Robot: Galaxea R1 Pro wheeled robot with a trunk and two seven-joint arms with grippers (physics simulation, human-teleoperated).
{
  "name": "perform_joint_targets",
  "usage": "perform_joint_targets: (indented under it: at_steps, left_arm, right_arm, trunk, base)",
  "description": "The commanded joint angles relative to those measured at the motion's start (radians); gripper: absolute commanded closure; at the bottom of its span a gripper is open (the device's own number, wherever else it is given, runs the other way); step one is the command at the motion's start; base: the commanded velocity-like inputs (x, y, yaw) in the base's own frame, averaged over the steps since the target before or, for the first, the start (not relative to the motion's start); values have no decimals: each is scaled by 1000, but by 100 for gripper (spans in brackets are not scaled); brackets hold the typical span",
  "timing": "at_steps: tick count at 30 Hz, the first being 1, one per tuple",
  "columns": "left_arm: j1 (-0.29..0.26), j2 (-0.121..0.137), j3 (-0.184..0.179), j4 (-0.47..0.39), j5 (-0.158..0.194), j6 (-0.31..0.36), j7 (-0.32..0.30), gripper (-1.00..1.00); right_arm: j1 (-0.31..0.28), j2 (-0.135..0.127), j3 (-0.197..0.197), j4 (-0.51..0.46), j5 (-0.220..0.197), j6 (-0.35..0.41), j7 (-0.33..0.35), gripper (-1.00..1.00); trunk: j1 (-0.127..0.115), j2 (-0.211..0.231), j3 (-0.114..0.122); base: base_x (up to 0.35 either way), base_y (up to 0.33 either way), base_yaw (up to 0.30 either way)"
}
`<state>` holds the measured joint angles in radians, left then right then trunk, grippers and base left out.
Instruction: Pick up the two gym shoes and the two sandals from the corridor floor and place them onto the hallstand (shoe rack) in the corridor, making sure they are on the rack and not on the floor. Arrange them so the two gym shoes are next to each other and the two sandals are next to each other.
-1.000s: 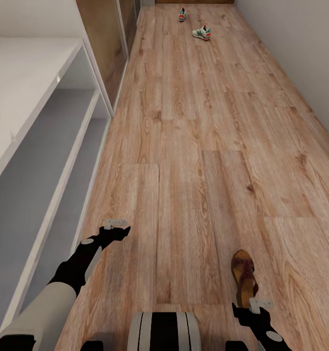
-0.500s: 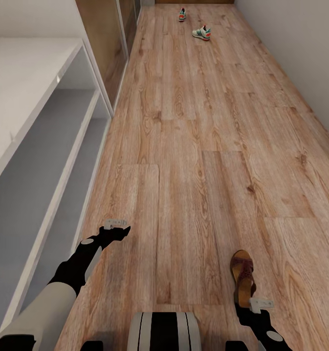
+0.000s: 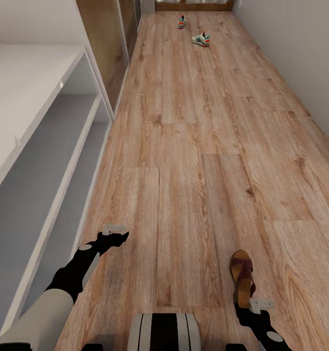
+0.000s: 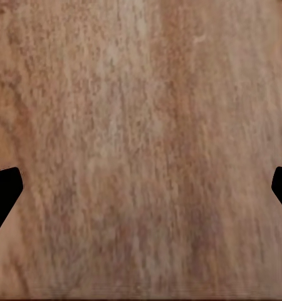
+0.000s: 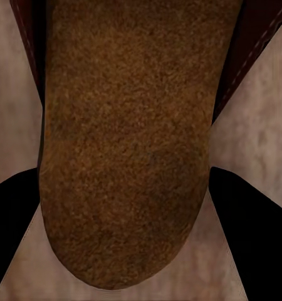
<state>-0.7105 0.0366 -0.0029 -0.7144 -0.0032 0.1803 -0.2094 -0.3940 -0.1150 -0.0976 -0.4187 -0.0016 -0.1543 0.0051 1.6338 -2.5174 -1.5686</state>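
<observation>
One dark brown sandal (image 3: 243,280) lies on the corridor floor (image 3: 193,161) close in front of my base, toe pointing away. My right gripper (image 3: 254,308) is closed on its heel end. In the right wrist view the tan footbed of the sandal (image 5: 128,94) runs between the two black fingers (image 5: 254,238), which stand on either side of the heel. The other sandal is out of view. Both gym shoes (image 3: 201,39) (image 3: 182,21) sit far down the corridor. My left gripper (image 3: 114,232) is open over bare planks (image 4: 141,125) beside the light-grey hallstand (image 3: 47,97).
The hallstand's open shelves (image 3: 23,195) run along the left side. A wooden sliding door (image 3: 108,39) follows it farther on. A pale wall (image 3: 300,53) bounds the right side. My base (image 3: 164,331) shows at the near edge.
The head view has tilted slightly, so more of the corridor's far end shows. Both arms and the sandal have kept their places.
</observation>
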Motion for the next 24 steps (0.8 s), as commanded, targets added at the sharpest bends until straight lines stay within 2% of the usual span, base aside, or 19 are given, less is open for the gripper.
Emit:
perform_joint_targets:
  at_steps: [1, 14, 21, 22, 24]
  left_arm:
    - [5, 1, 0, -2, -1, 6, -3, -100]
    - [36, 4, 1, 0, -4, 6, 1, -100]
    - [84, 8, 11, -1, -5, 3, 3, -100]
    - [105, 15, 13, -1, -7, 1, 10, -100]
    - [112, 19, 13, -1, -7, 1, 17, -100]
  right_arm:
    - [0, 0, -2, 1, 0, -4, 1, 100]
    - [0, -1, -2, 3, 2, -73, -1, 100]
    - [0, 0, -2, 2, 1, -78, -2, 100]
    - [0, -3, -3, -5, 0, -79, -3, 100]
    - [0, -5, -4, -6, 0, -79, -3, 100]
  trunk:
    - [-1, 0, 3]
    - [-6, 3, 54]
    - [-10, 5, 81]
    - [-10, 5, 86]
    - [-11, 5, 96]
  base:
    - [0, 0, 0]
    - [0, 0, 0]
    - [0, 0, 0]
    - [0, 0, -61]
    - [0, 0, -74]
